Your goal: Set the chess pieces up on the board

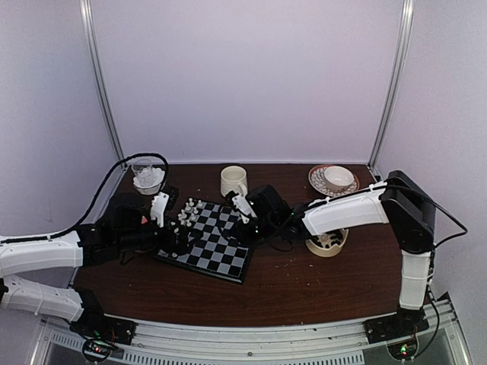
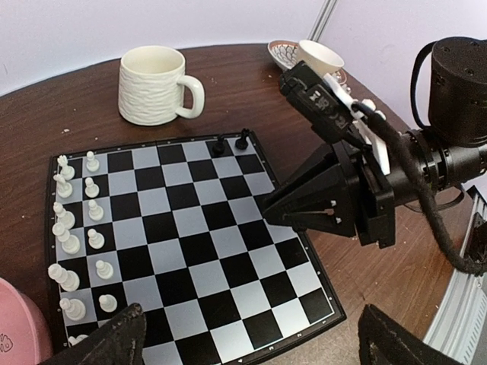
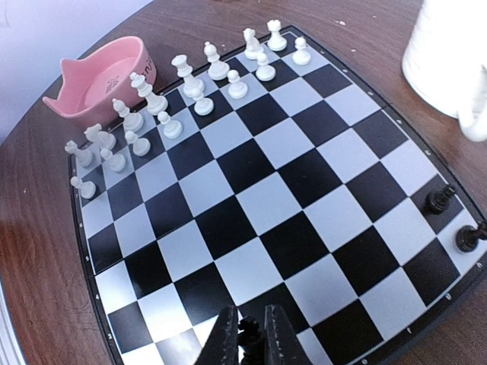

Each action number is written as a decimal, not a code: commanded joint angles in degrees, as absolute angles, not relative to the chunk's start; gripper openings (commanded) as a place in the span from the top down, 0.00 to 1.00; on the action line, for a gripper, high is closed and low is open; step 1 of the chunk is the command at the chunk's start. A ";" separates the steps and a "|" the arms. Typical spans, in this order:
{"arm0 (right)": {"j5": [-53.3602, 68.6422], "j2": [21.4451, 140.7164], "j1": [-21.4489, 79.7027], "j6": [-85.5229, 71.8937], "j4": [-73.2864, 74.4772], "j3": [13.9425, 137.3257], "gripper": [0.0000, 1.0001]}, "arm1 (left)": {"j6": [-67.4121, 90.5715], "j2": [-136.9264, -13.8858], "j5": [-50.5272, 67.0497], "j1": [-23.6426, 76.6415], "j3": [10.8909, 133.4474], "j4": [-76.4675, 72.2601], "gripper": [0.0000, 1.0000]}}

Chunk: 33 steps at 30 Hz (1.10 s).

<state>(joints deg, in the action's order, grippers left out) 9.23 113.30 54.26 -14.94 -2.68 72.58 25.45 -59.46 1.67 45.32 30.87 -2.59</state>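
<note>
The board (image 1: 222, 257) lies at the table's middle, between my two arms. White chess pieces (image 3: 190, 84) stand in two rows along its far side in the right wrist view, and two black pieces (image 3: 440, 199) stand at its right corner. My right gripper (image 3: 249, 340) is shut on a small black piece (image 3: 249, 331), just above the board's near edge squares. In the left wrist view the right gripper (image 2: 268, 213) hangs over the board's right edge. My left gripper (image 2: 251, 346) is open and holds nothing, well above the board's (image 2: 190, 251) near corner, with the white pieces (image 2: 76, 228) to its left.
A white mug (image 1: 233, 181) stands behind the board. A clear glass dish (image 1: 148, 176) is at back left, a patterned saucer with a cup (image 1: 335, 179) at back right. A beige bowl (image 1: 327, 243) sits under the right arm. A pink bowl (image 3: 106, 76) adjoins the white rows.
</note>
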 commanded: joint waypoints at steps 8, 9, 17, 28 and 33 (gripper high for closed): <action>10.46 119.25 55.70 -13.25 -3.98 78.53 0.80 | 24.93 -58.85 0.88 44.91 31.73 -2.47 0.02; 10.58 119.20 55.76 -13.11 -4.03 78.49 0.76 | 24.77 -58.84 0.88 44.91 31.77 -2.42 0.03; 10.03 116.53 56.07 -12.26 -0.60 79.30 0.69 | 23.45 -59.31 1.23 44.89 32.15 -2.12 0.02; -2.29 111.99 55.98 -7.36 10.13 77.73 0.67 | 22.18 -59.90 2.43 44.89 32.43 -2.19 0.02; -7.04 109.40 55.90 -9.43 10.42 77.98 0.67 | 20.82 -60.94 1.94 44.85 32.58 -1.95 0.03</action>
